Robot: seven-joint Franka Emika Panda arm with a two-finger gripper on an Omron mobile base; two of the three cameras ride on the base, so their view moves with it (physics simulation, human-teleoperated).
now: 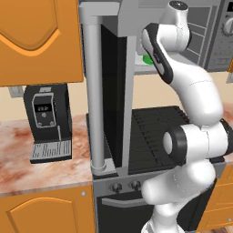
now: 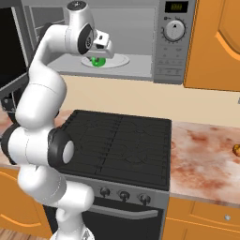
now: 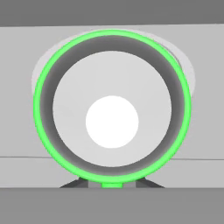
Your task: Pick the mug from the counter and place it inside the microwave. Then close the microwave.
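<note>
Gripper (image 3: 112, 183) clamped on the handle of the green mug (image 3: 112, 109), hand reaching inside the open microwave (image 2: 178, 51). Mug sits over the white turntable plate (image 2: 119, 61); contact with plate unclear. Microwave door (image 1: 111, 91) stands wide open.

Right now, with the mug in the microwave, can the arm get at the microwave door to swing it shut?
Probably yes, after letting go. The gripper is shut on the mug over the turntable plate. The open door stands to the arm's left, nothing blocking it.
</note>
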